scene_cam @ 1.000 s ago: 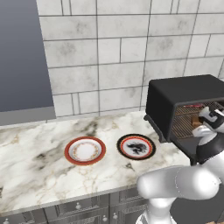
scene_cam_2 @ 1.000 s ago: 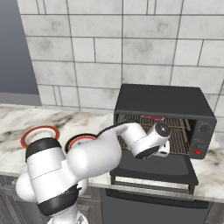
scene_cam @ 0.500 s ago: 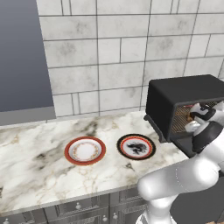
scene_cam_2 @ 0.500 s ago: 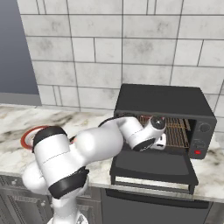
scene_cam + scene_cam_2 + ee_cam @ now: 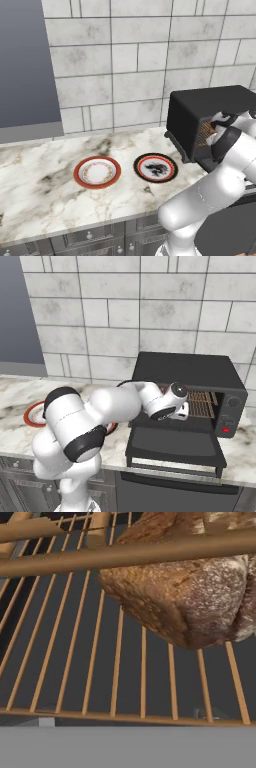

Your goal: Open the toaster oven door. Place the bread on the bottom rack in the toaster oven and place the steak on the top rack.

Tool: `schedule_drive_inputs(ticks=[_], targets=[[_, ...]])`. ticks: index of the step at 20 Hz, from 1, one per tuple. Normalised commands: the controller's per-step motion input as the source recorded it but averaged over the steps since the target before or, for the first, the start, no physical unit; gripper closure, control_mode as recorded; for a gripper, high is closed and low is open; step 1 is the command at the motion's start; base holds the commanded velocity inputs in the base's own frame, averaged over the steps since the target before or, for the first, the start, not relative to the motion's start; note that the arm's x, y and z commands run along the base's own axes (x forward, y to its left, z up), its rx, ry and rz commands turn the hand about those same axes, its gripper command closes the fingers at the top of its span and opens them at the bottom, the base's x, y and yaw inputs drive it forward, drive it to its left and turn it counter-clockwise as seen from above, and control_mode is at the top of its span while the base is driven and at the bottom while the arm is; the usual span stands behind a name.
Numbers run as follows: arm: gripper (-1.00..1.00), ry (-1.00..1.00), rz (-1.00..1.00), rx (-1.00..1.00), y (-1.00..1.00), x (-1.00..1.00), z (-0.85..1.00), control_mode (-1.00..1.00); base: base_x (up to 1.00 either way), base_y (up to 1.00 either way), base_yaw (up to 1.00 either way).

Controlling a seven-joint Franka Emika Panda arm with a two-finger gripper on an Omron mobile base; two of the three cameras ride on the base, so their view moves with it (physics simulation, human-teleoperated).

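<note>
The black toaster oven [image 5: 187,368] stands on the counter with its door [image 5: 175,446] folded down flat in front. My gripper [image 5: 180,410] reaches into the oven mouth, and its fingertips are hidden there. In the hand view the brown, crusty bread [image 5: 185,597] lies loose on the bottom rack [image 5: 120,677], ahead of the hand and free of the fingers. The gripper is open and holds nothing. The front bar of the top rack [image 5: 75,559] crosses in front of the bread. My arm hides the steak in the base views.
Two plates with nothing on them sit on the marble counter left of the oven: a white one with a red rim [image 5: 97,171] and a black patterned one [image 5: 156,167]. A tiled wall stands behind. The counter's front edge runs just below the open door.
The hand has shifted a little left and up at the oven mouth while the elbow swung upward. The jaws have stayed wide. The oven and plates have not moved.
</note>
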Motion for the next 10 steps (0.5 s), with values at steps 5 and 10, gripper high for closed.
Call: schedule_drive_inputs(ticks=[5, 10], targets=[[-1.0, 0.0, 0.0, 0.02, 0.0, 0.21, 0.03, -1.0, 0.0, 0.0, 0.0], [-1.0, 0.0, 0.0, 0.01, 0.0, 0.28, 0.03, -1.0, 0.0, 0.0, 0.0]])
